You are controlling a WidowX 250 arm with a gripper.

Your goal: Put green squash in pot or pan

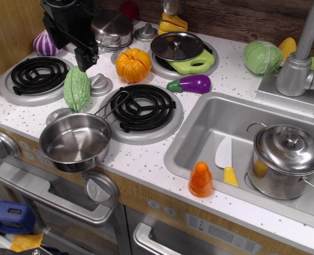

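The green squash (76, 87) is light green, bumpy and oblong. It lies on the counter between the left burner (33, 75) and a silver knob, just behind the open steel pan (75, 141) at the front edge. The pan is empty, its wire handle pointing back right over the middle burner (144, 108). My black gripper (85, 57) hangs just above and behind the squash, apart from it. Only one dark fingertip shows clearly, so I cannot tell how the jaws stand. Nothing shows in it.
An orange pumpkin (133, 65) and a purple eggplant (192, 83) lie near the middle burner. A lidded pot (112, 27) stands behind the gripper. A purple onion (45, 44) is at far left. A sink (210, 133) at right holds a lidded pot (287, 159). A green cabbage (262, 57) sits by the faucet.
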